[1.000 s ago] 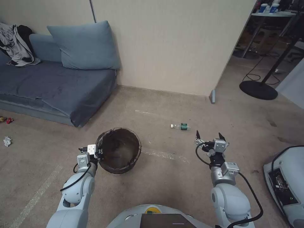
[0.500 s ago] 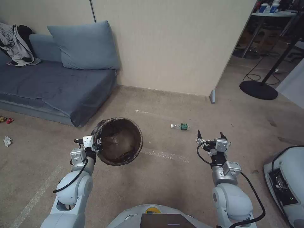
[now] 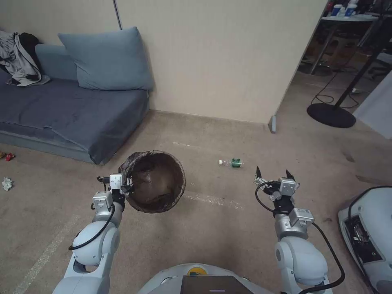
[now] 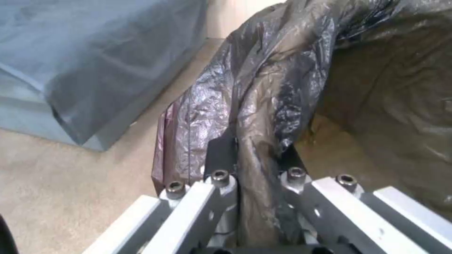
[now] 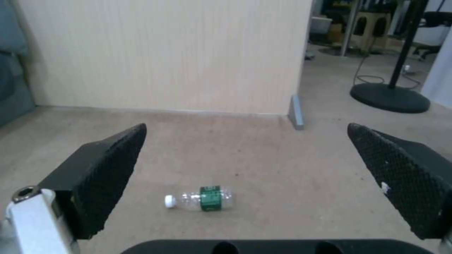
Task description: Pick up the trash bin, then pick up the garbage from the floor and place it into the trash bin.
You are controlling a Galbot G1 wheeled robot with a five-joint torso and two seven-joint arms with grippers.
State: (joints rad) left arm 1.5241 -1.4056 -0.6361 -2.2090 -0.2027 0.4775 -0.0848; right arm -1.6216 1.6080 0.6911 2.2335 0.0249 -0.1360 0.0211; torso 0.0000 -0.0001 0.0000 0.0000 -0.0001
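Note:
The trash bin (image 3: 153, 181), lined with a crinkly dark bag, hangs tilted above the floor (image 3: 228, 232), its mouth facing me. My left gripper (image 3: 125, 188) is shut on its near-left rim. In the left wrist view the gripper (image 4: 256, 158) clamps the bag-covered rim of the bin (image 4: 282, 70). A clear bottle with a green label (image 3: 231, 162) lies on the carpet ahead of my right gripper (image 3: 273, 175), which is open and empty. The right wrist view shows the bottle (image 5: 200, 199) lying between and beyond the open gripper (image 5: 245, 141). A white tissue (image 3: 7, 183) and small wrappers (image 3: 7, 156) lie far left.
A blue sofa (image 3: 69, 110) with a pillow (image 3: 106, 59) and a clothes heap (image 3: 18, 61) stands at the left. A beige wall (image 3: 212, 57) ends at a grey block (image 3: 272, 123). A black stand base (image 3: 330, 115) sits far right; a grey-white machine (image 3: 367, 237) sits near right.
My left arm has lifted the bin off the carpet and tipped its mouth towards me. The view has shifted slightly. The right gripper has barely moved.

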